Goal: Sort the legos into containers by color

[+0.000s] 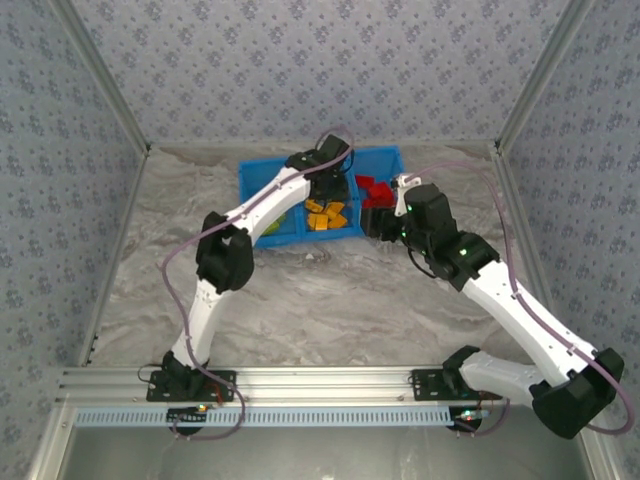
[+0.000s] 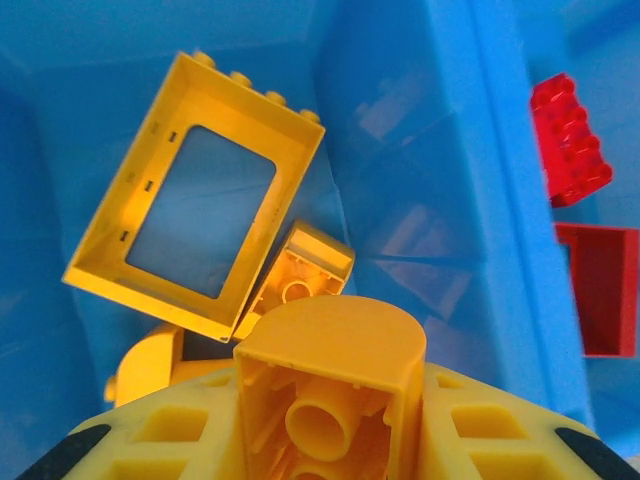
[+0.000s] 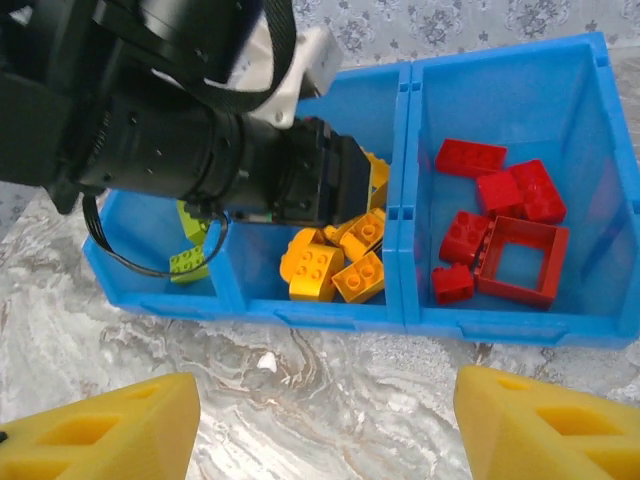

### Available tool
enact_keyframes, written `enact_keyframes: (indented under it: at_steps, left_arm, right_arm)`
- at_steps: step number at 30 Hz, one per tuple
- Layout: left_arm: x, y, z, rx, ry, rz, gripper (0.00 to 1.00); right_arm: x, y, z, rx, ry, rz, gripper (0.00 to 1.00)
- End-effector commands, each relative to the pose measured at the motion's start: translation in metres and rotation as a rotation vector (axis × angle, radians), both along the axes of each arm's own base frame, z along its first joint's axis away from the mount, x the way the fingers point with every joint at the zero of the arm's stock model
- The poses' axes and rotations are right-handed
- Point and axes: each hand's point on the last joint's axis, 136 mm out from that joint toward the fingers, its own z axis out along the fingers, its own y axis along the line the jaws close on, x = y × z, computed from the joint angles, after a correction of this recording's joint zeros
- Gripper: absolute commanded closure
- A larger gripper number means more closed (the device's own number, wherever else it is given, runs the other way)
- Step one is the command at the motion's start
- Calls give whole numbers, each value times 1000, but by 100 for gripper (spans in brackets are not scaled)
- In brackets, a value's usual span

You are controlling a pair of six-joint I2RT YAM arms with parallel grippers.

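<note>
1. The rounded orange brick was clenched between the fingers of the left tool, with its hollow underside turned toward the wrist camera.
2. It hung inside the middle compartment of the blue bin, just above the orange frame and the other orange bricks lying on the floor of that compartment.
3. Across the divider to the right lay the red bricks and the red frame. The green bricks sat in the left compartment, partly hidden by the left arm.
4. The right tool was released, its jaws wide with nothing between them. It hovered over the tabletop, just in front of the bin.
5. The step in hand looked like the drop-off of an orange piece. Each colour already lay in its own compartment, so the sorting seemed far along.
6. The next move likely called for the left tool to let go low enough that the brick settled among the orange ones rather than bouncing over the divider. It would then need to rise straight up, clear of the bin walls.
</note>
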Motion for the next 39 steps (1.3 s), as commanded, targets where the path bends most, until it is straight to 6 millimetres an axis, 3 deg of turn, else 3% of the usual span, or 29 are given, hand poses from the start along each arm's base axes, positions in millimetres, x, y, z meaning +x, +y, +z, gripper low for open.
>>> enact_keyframes:
  at_steps: [1, 14, 20, 28, 33, 37, 38, 39]
  left_arm:
    - [-1, -6, 1, -23, 27, -33, 71]
    - [16, -8, -31, -94, 96, -38, 66]
    - [18, -6, -27, -107, 101, -43, 51]
    - [17, 6, 16, -87, 27, -8, 37]
    - [7, 23, 68, -79, -57, 26, 28]
    - [-13, 46, 115, -92, -127, 71, 21]
    - [-20, 56, 127, -94, -144, 84, 17]
    - [-27, 64, 136, -96, -155, 95, 3]
  right_arm:
    - [8, -1, 18, 6, -64, -26, 29]
    - [5, 2, 8, 23, -18, -31, 29]
    - [2, 7, 6, 6, -23, -8, 29]
    - [-1, 17, 21, 26, -152, 34, 28]
    - [0, 10, 30, 9, -192, 0, 27]
    - [0, -2, 40, -19, -205, -42, 24]
    - [0, -6, 42, -36, -203, -54, 23]
    - [0, -11, 45, -50, -202, -68, 22]
